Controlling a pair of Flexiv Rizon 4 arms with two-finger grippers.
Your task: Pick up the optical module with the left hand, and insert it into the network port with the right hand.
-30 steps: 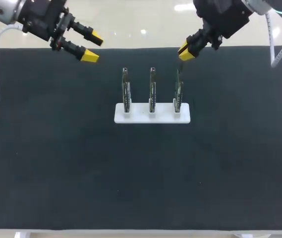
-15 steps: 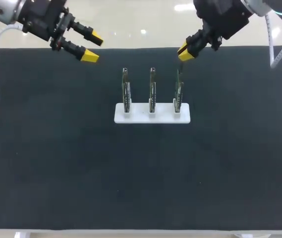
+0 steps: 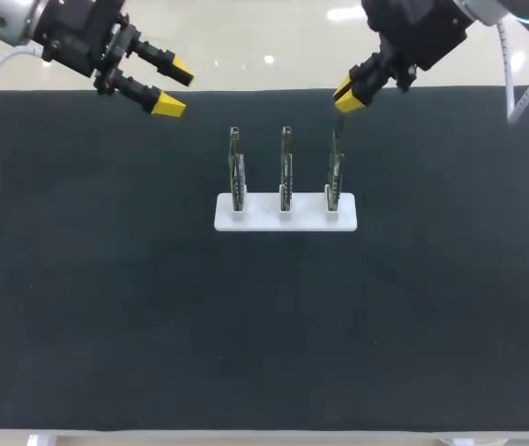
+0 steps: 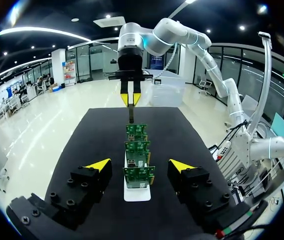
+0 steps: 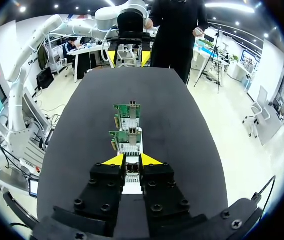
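Three green network cards stand upright in a white holder (image 3: 285, 215): left card (image 3: 236, 172), middle card (image 3: 285, 172), right card (image 3: 335, 175). My right gripper (image 3: 348, 96) hangs over the right card, shut on a thin dark optical module (image 3: 336, 125) that points down at that card's top edge. In the right wrist view the module (image 5: 132, 170) shows between the fingers, with two cards (image 5: 127, 137) ahead. I cannot tell whether its tip is in the port. My left gripper (image 3: 175, 87) is open at the table's far left, holding nothing. It looks along the row of cards (image 4: 139, 176) toward my right gripper (image 4: 131, 98).
The cards and holder stand on a black mat (image 3: 152, 307) that covers the table. Nothing else lies on it. A person stands beyond the table's far end in the right wrist view, touching nothing.
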